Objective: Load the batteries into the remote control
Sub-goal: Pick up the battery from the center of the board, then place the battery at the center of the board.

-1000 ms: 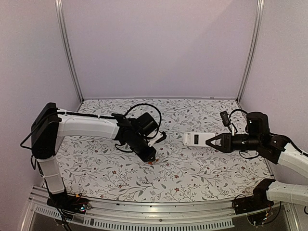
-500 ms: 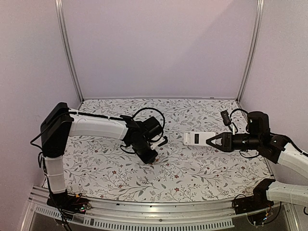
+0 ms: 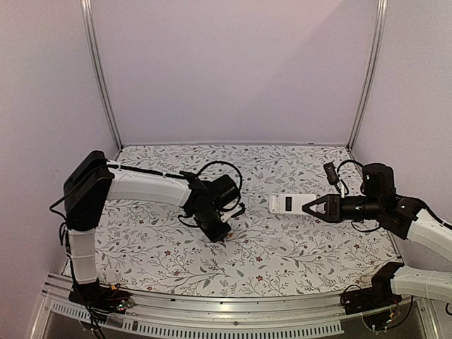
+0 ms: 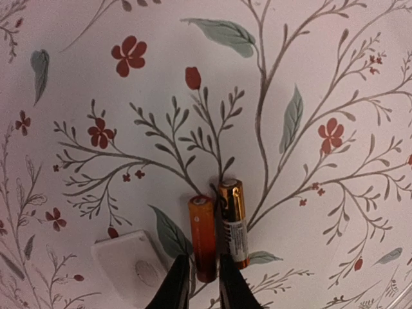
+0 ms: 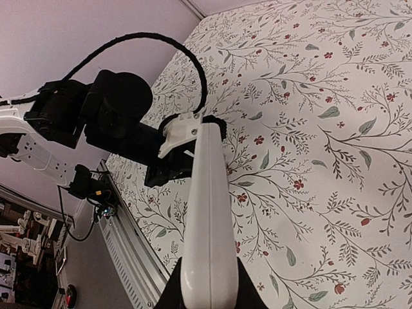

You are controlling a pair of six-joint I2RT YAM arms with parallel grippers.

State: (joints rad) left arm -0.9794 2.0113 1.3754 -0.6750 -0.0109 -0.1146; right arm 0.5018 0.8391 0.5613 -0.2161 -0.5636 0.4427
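Two batteries lie side by side on the floral table: an orange one (image 4: 202, 235) and a gold one with a white label (image 4: 234, 222). My left gripper (image 4: 205, 283) points down at them, its fingers on either side of the orange battery's near end. A sliver of gap shows on the left side, so it is open and holds nothing. From above, the left gripper (image 3: 220, 233) hides most of the batteries (image 3: 225, 239). My right gripper (image 3: 311, 207) is shut on the end of the white remote control (image 3: 290, 203), held above the table with its dark recess facing up. The right wrist view shows the remote control (image 5: 209, 212) edge-on.
A small flat white cover plate (image 4: 131, 267) lies just left of the orange battery, close to my left finger. The left arm (image 5: 116, 119) and its looping black cable (image 5: 183, 58) fill the space beyond the remote. The table's metal front rail (image 3: 226, 311) runs along the near edge.
The left arm has brought its gripper down onto the batteries. Its jaws have narrowed around the orange one. The right arm and remote have not moved.
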